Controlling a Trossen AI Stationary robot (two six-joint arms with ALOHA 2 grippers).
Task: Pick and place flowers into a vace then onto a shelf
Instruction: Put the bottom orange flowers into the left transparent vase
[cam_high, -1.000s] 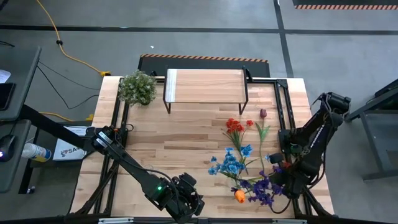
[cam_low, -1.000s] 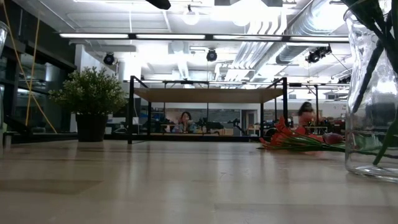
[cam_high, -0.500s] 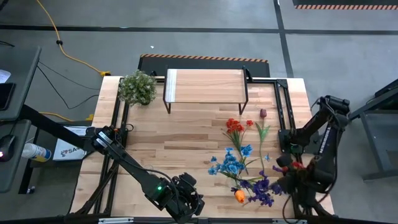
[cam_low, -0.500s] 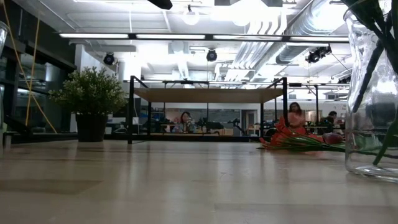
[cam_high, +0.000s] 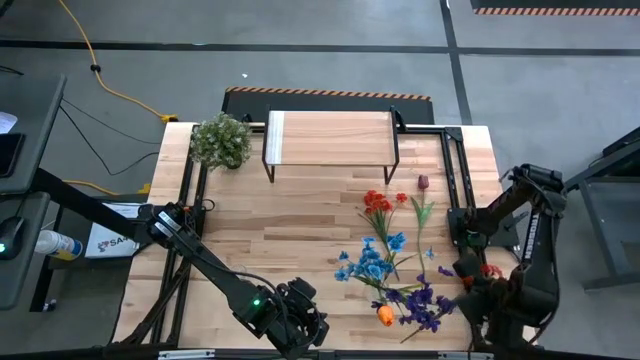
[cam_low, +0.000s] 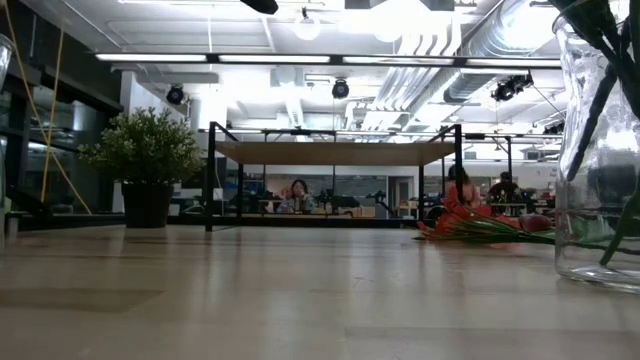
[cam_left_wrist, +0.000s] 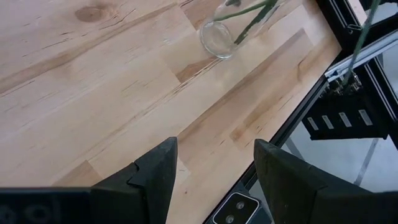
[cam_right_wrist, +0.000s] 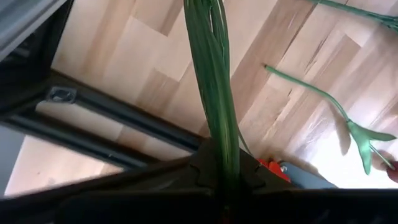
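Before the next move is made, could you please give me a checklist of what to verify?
1. Right gripper has a firm hold: ok, shut on green stems.
2. Left gripper free to help: ok, open and empty above the table.
3. Vase upright: ok, with stems already in it.
4. Shelf has room for the vase: ok, its plank top shows nothing on it.
5. All flowers gathered: not ok, several lie on the table.
6. Held stems' blooms free of the lying ones: cannot tell.
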